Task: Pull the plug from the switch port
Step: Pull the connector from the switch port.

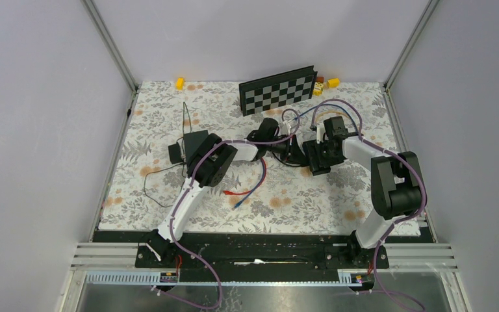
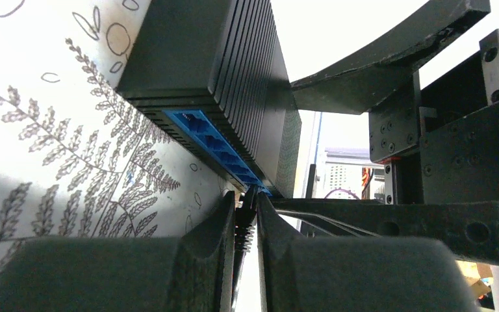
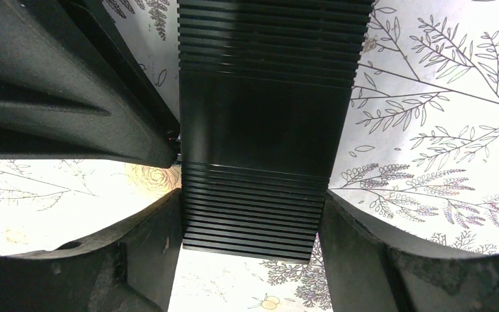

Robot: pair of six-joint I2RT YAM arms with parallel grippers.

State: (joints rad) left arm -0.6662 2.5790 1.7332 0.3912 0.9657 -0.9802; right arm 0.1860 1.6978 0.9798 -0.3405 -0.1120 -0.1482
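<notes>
Fingers of the left hand (image 2: 245,207), reaching from the front edge of the floral-printed counter (image 1: 162,110), stand almost closed, pinching a thin black plug (image 2: 242,227) right at the end of the bright blue port row (image 2: 214,140) on the black ribbed switch box (image 2: 234,71). Whether the plug is seated in its port cannot be told. Both lie near the counter's middle. Further right, the right hand (image 3: 253,224) is spread wide, both fingers (image 3: 149,260) pressed against the switch box's sides, gripping it.
</notes>
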